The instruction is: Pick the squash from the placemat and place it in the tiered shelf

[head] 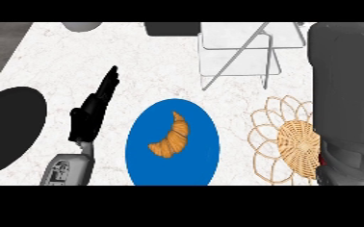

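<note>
On the placemat (pixel 295 144), no squash is showing. The mat's right part is being covered by the right forearm (pixel 335 101), so the squash is likely sitting hidden there or being held behind that arm; can't tell which. The right hand isn't showing either, so its state can't be told.

Left of the placemat, a blue plate (pixel 142 149) is carrying a croissant (pixel 171 135). Further left of the placemat, past the plate, the left hand (pixel 89 118) is resting open, fingers straight and pointing up, holding nothing. Up and slightly left of the placemat, the wire shelf (pixel 238 53) is standing apart from the mat.

Handling, as a guess: the squash is probably going to feel stiff, fairly heavy and smooth-skinned, prone to rolling but not fragile. Wrapping round its middle or a narrower neck is looking safest before lifting it over to a shelf tier.
</note>
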You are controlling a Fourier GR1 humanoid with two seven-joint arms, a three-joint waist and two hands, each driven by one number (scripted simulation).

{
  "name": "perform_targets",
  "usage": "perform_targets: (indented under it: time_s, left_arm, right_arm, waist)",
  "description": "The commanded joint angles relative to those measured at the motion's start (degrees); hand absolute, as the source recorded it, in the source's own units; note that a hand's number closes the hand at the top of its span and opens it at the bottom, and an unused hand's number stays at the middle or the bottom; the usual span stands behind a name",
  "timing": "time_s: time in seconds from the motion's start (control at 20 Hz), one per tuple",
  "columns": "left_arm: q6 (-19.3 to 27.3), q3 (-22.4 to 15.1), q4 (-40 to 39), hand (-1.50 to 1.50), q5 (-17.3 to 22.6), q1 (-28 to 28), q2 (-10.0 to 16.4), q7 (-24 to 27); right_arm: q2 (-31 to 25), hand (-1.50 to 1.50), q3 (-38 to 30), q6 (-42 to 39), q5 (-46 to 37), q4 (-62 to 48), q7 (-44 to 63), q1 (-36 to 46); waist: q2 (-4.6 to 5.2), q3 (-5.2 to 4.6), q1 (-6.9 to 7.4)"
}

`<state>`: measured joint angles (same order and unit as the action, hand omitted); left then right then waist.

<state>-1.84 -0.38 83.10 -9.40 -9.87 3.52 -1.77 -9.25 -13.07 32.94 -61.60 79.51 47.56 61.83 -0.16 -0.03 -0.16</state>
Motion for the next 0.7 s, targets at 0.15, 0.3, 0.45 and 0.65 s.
perform_targets:
  time_s: [0.15, 0.3, 0.45, 0.65]
  left_arm:
    - [1.4, -0.6, 0.7, 0.00, -1.4, 1.7, -0.5, 0.0]
    - [0.5, 0.1, 2.2, 0.00, 0.1, 2.7, -0.1, -0.8]
    - [0.4, 1.8, 1.2, 0.00, 0.9, 1.6, 0.7, -0.5]
    - [1.2, 1.3, 1.7, 0.00, 0.2, 2.4, 0.1, -0.1]
  right_arm:
    - [-5.6, -1.50, -6.1, -9.4, -0.4, 15.8, 12.1, -1.0]
    - [-7.6, -1.50, -10.0, -17.5, 4.6, 21.7, 16.0, -6.1]
    - [-9.8, -1.50, -11.9, -26.8, 9.2, 30.2, 17.9, -12.7]
    - [-12.4, -1.50, -18.8, -33.9, 19.5, 39.8, 16.3, -22.9]
  waist:
    - [-0.51, 0.01, -1.22]
    - [-0.72, 0.05, -1.73]
    - [-0.95, 0.08, -3.02]
    - [-0.81, 0.15, -3.23]
